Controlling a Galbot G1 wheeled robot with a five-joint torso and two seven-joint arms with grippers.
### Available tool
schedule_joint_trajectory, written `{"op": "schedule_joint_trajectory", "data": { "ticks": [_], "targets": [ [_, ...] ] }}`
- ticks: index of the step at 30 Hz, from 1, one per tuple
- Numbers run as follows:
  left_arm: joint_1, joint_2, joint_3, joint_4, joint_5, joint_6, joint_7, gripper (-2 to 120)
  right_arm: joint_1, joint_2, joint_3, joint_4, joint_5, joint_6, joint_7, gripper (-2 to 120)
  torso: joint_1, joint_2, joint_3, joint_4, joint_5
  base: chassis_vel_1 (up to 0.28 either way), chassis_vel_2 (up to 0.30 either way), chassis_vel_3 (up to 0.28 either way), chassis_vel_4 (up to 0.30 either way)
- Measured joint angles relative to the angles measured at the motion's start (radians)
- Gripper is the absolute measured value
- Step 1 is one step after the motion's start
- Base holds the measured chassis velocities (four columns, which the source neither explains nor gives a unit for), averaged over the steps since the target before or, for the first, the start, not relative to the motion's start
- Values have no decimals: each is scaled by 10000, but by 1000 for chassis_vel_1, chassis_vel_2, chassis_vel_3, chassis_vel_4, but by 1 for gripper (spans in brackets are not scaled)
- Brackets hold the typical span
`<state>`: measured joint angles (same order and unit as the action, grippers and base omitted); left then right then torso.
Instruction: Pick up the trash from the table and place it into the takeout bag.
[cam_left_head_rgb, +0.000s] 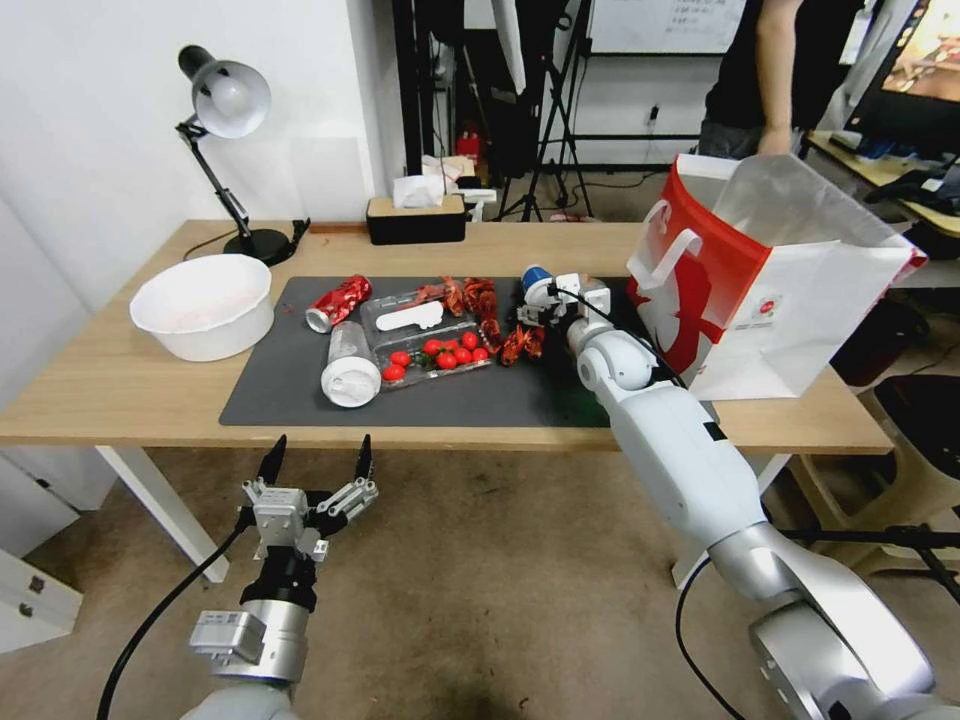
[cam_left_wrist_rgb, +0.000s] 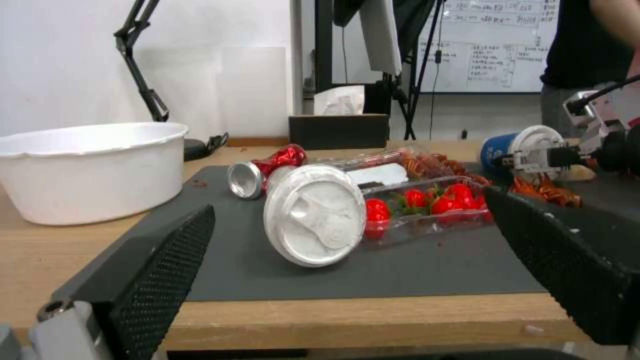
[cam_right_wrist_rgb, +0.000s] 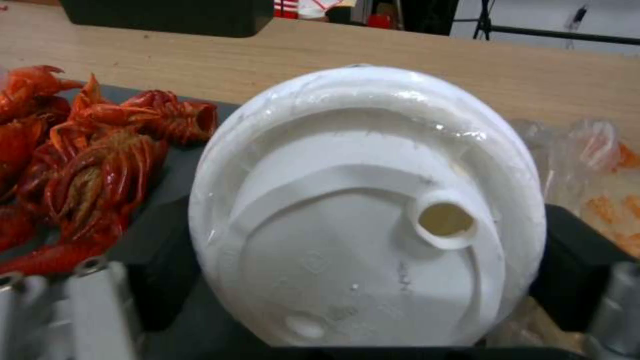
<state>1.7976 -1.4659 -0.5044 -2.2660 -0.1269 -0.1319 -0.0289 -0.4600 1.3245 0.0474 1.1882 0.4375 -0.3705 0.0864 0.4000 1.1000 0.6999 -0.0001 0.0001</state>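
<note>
flanking blue cup (cam_left_head_rgb: 537, 283): crayfish shells (cam_left_head_rgb: 521, 343), takeout bag (cam_left_head_rgb: 770, 280).

Takeout bag (cam_left_head_rgb: 770, 290) stands open-topped; crayfish shells (cam_left_head_rgb: 522, 343) crowd its left.

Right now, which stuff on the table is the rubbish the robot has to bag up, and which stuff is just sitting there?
For the job:
- blue cup, between the right gripper fingers
- clear cup
- crushed red can
- crayfish shells
- takeout bag

Just lying about:
- white bowl
- desk lamp
- tissue box
</note>
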Motion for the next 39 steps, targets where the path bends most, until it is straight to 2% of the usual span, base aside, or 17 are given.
{"op": "schedule_joint_trajectory", "data": {
  "ticks": [1,4,11,30,35,39],
  "targets": [
    [0,0,0,0,0,0,0,100,0,0,0,0,0,0,0,89,0,0,0,0,0,0,0,0,0],
    [2,3,1,-7,2,-9,-3,100,-34,0,9,47,1,53,-3,78,0,0,0,1,-2,0,0,0,0],
    [2,9,-2,-7,4,-23,-5,100,-95,-33,39,244,-54,227,0,67,-1,0,1,2,-1,0,0,0,0],
    [-6,45,-34,-11,0,-39,-6,100,-427,-371,145,1308,-652,504,6,67,-1,0,0,1,-1,0,0,0,0],
    [-17,48,-37,-11,-2,-44,-9,100,-544,-535,199,1865,-583,535,99,67,-1,0,0,1,-1,0,0,0,0],
    [-28,52,-38,-11,-21,-33,-9,100,-794,-816,415,3061,-218,429,325,67,-1,-1,0,2,0,0,0,0,0]
  ]
}}
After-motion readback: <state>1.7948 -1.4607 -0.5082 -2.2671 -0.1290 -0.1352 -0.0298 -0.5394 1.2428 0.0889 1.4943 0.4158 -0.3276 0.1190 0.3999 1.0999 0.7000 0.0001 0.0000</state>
